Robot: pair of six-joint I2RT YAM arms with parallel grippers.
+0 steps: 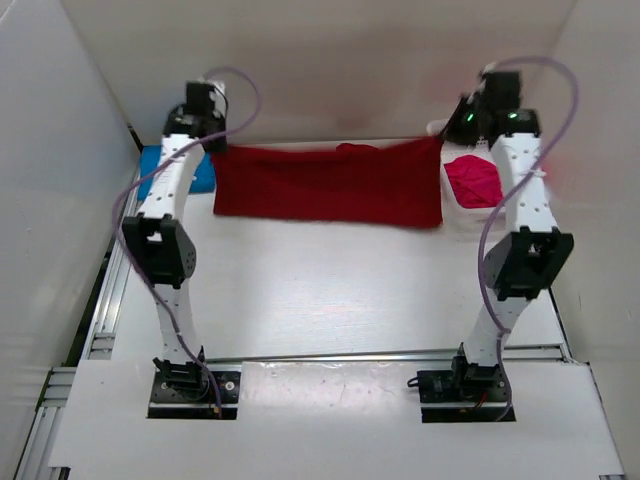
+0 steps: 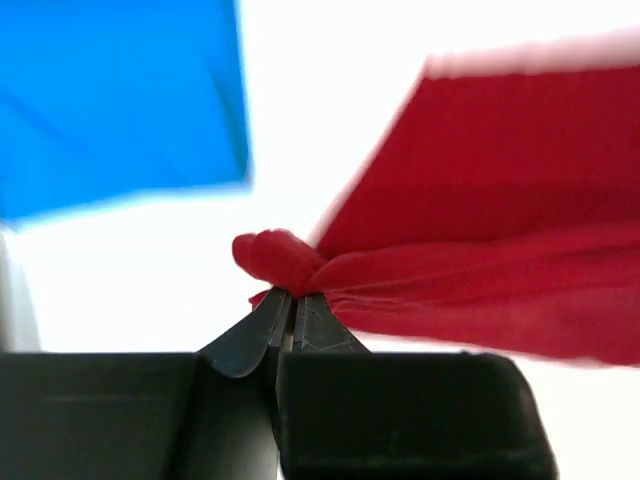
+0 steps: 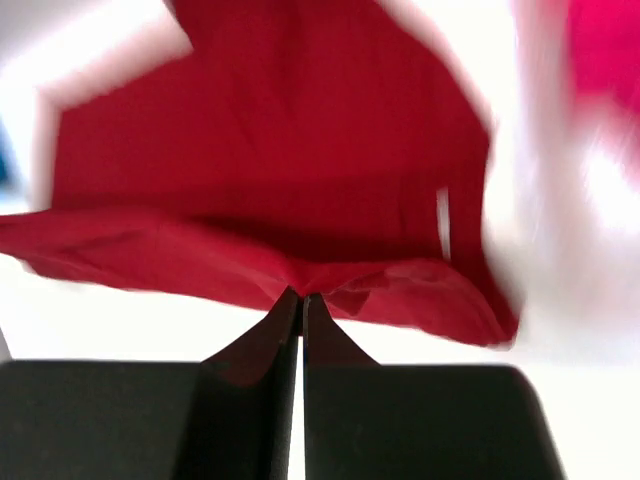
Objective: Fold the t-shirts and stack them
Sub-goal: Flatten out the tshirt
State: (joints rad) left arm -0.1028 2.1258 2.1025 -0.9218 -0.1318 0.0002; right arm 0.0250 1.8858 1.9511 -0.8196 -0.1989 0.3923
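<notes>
As pincers (image 2: pixel 290 297) (image 3: pixel 301 298) hold one red shirt (image 1: pixel 330 186), one blue (image 1: pixel 203 173), one pink (image 1: pixel 472 178)

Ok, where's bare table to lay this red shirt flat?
Widest bare table lies between the red shirt and the arm bases. Far edge is crowded: blue shirt left, pink shirt in basket right.

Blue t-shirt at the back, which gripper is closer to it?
Left. The left gripper, shut on the red t-shirt at one corner, is right beside the blue t-shirt; the right gripper pinches the opposite corner, far off by the pink t-shirt.
</notes>
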